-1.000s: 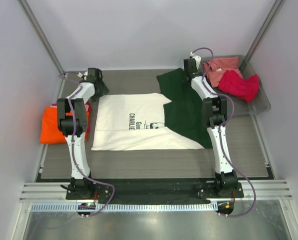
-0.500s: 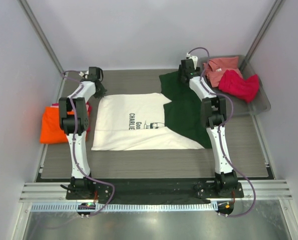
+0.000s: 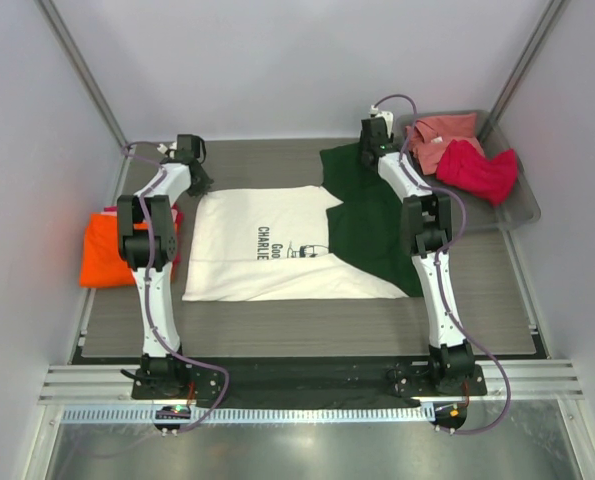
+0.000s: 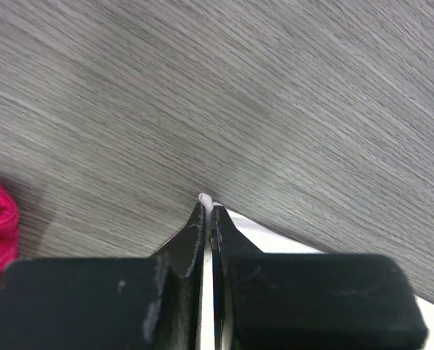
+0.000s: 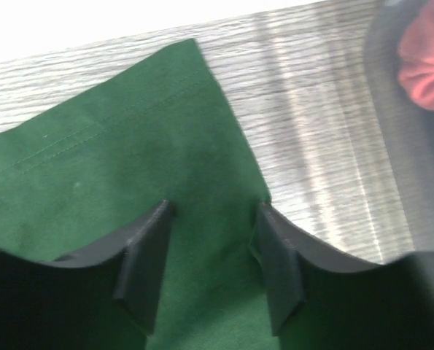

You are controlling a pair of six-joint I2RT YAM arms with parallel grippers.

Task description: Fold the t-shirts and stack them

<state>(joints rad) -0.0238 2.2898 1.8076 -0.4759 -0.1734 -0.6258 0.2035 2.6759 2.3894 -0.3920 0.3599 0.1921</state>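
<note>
Where the shirt lies: cream shirt [image 3: 267,250] spread flat on the middle of the table [image 3: 307,325], print up, green sleeve [image 5: 114,160] toward the right edge.
Left jaws: pressed together on a nub of cream cloth at the shirt's far-left corner.
Right jaws: spread wide over the sleeve's far corner, pinching nothing.
Handling: light, limp, likely to sag and crease; best taken at hems and corners.
Others: orange shirt [image 3: 102,250] at the left edge; crimson shirt [image 3: 477,170] in the tray [image 3: 522,210], far-right corner.

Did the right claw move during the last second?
Yes. The right claw shifted slightly left, away from the grey tray, above the dark green sleeve.
</note>
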